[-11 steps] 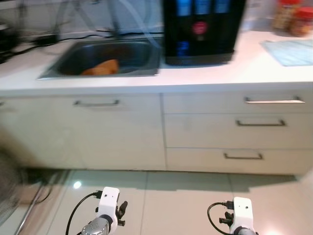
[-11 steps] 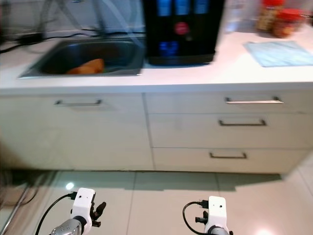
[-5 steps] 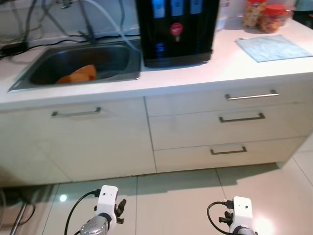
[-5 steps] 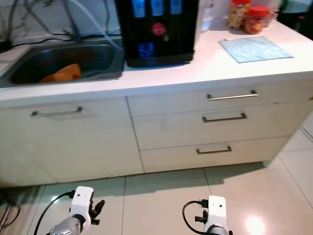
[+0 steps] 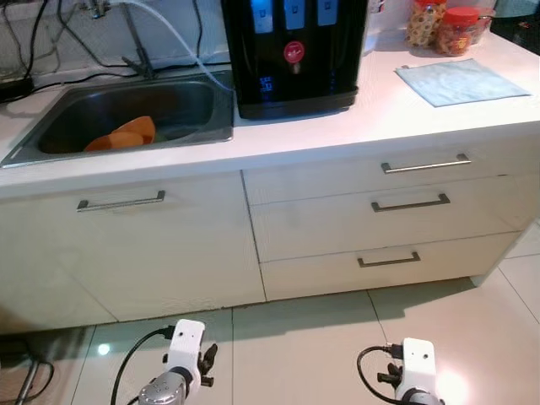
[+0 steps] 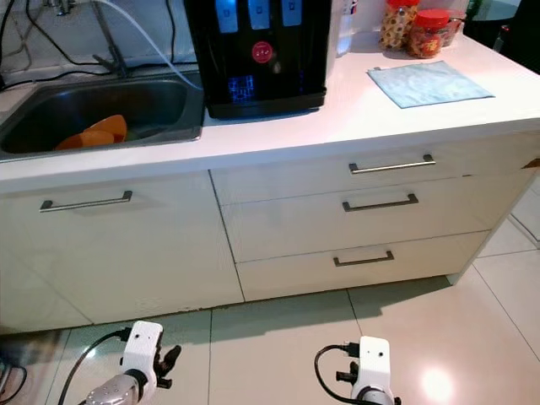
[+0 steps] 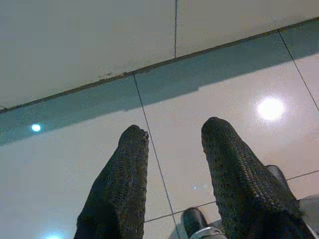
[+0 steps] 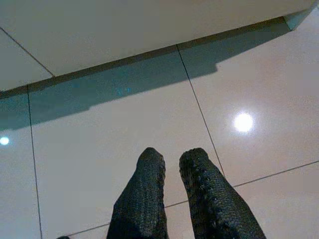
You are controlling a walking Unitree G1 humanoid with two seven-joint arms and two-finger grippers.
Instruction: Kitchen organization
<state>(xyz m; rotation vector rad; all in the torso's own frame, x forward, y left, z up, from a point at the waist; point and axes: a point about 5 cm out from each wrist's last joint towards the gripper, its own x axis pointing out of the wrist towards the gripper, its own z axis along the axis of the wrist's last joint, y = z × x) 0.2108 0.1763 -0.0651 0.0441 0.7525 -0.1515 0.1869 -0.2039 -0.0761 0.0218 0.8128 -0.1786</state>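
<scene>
A white kitchen counter (image 5: pixel 354 118) runs across in front of me. Its steel sink (image 5: pixel 51 156) on the left holds orange bowls (image 5: pixel 122 135). A black water dispenser (image 5: pixel 291 51) stands beside the sink. Further right lie a light blue cloth (image 5: pixel 460 82) and red-lidded jars (image 5: pixel 443 25). Both arms hang low over the tiled floor, well short of the cabinets. My left gripper (image 7: pixel 172 134) is open with nothing between its fingers. My right gripper (image 8: pixel 172 157) has its fingers close together, a thin sliver between them, holding nothing.
Below the counter are a cabinet door with a bar handle (image 5: pixel 121 202) and three drawers, top (image 5: pixel 424 164), middle (image 5: pixel 409 202), bottom (image 5: pixel 388 260). Cables and a hose (image 5: pixel 169 34) trail behind the sink. Glossy floor tiles (image 5: pixel 304 346) lie before the cabinets.
The camera has swung and steadied: the blur is gone, the counter sits further left in the picture and more of its right end shows. Both arms hang as before.
</scene>
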